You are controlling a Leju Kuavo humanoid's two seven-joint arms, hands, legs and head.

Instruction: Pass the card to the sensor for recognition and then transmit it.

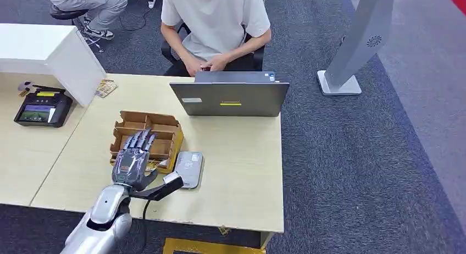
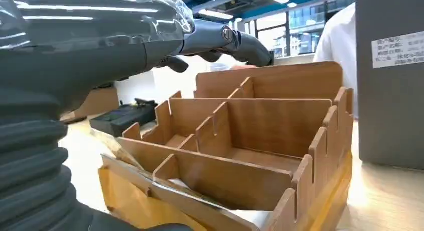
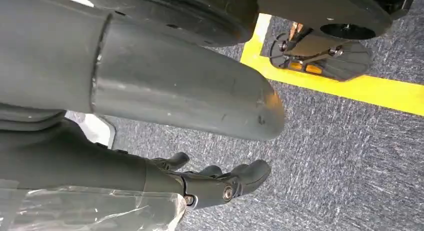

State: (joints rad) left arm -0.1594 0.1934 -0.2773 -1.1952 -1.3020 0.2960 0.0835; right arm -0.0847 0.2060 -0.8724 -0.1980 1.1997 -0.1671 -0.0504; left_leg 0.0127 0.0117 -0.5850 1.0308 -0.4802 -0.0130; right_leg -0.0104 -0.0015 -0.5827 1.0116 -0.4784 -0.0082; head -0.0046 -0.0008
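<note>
Left hand point(image 1: 133, 158) hovered fingers spread, empty, over cardboard organizer point(image 1: 159, 134); card likely in front slot beneath fingertips, not clearly seen; sensor point(image 1: 188, 169) just beside thumb; card judged thin, stiff, slippery: pinch exposed edge

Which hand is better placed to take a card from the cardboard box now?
The left hand: it hovers over the cardboard box on the table, beside the sensor. The right hand hangs above the carpet.
</note>
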